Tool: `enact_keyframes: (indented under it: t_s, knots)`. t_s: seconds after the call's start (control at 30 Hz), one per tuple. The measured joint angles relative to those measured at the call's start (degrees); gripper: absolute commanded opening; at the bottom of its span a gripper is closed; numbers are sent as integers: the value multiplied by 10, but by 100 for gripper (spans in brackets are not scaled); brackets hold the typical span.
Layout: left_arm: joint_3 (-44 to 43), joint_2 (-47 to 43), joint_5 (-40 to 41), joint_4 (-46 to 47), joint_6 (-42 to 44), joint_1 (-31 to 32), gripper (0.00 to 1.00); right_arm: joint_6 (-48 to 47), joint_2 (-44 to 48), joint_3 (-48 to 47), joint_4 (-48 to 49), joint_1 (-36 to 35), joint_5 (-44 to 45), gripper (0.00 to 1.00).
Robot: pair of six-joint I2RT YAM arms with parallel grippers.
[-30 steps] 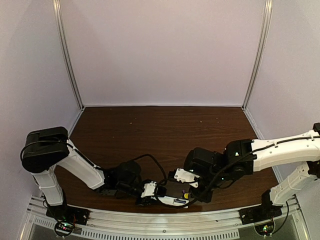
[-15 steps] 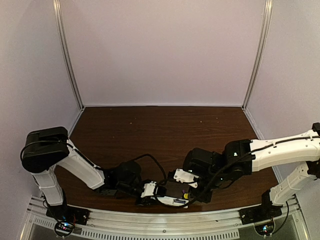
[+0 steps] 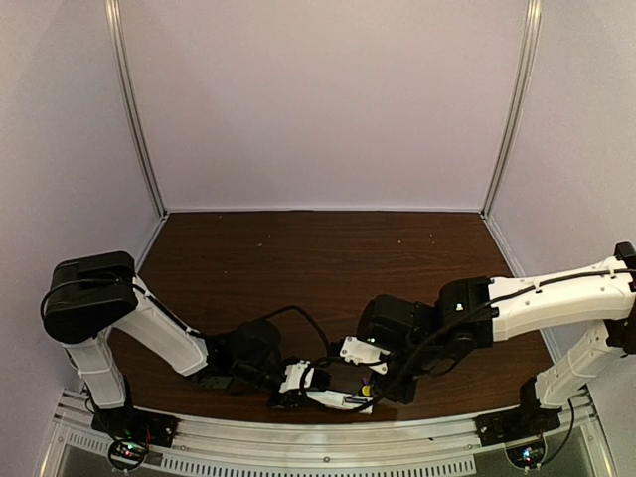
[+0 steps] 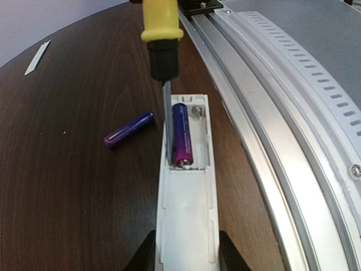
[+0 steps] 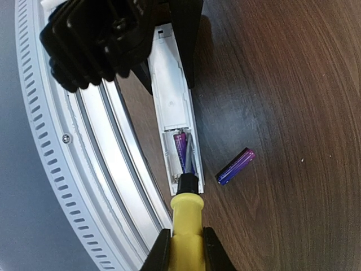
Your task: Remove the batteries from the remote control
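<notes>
The white remote control (image 4: 186,214) lies back-up near the table's front edge, its battery bay open. My left gripper (image 4: 184,261) is shut on its near end. One purple-blue battery (image 4: 181,139) sits in the bay; the other (image 4: 128,129) lies loose on the table to its left, but to its right in the right wrist view (image 5: 236,166). My right gripper (image 5: 186,248) is shut on the yellow-handled screwdriver (image 5: 186,223), whose metal shaft reaches into the bay beside the seated battery (image 5: 180,149). In the top view the remote (image 3: 338,399) lies between both grippers.
The metal rail (image 4: 271,113) runs close along the remote's right side. A thin white cover strip (image 4: 37,57) lies far off on the brown table (image 4: 67,186).
The right arm has shifted slightly left toward the remote with the screwdriver. The left arm and the remote have not visibly moved.
</notes>
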State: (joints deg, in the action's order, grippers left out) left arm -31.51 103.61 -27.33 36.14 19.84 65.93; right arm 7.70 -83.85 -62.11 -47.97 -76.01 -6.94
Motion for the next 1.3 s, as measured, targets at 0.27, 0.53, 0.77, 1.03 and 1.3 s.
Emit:
enact_keyframes:
  t_s: [0.27, 0.53, 0.77, 1.03, 1.3]
  knots:
    - [0, 0, 0, -5, -1, 0, 0, 1, -14, -12, 0, 0, -1, 0]
    - [0, 0, -2, -10, -3, -2, 0, 2, -18, -12, 6, 3, -6, 0]
    - [0, 0, -5, -17, -10, -5, 0, 3, -21, -7, 16, 30, -33, 0]
    - [0, 0, -8, -20, -17, -7, 0, 28, -17, 4, 28, 64, -73, 0]
    - [0, 0, -8, -20, -18, -7, 0, 67, -8, 24, 47, 93, -111, 0]
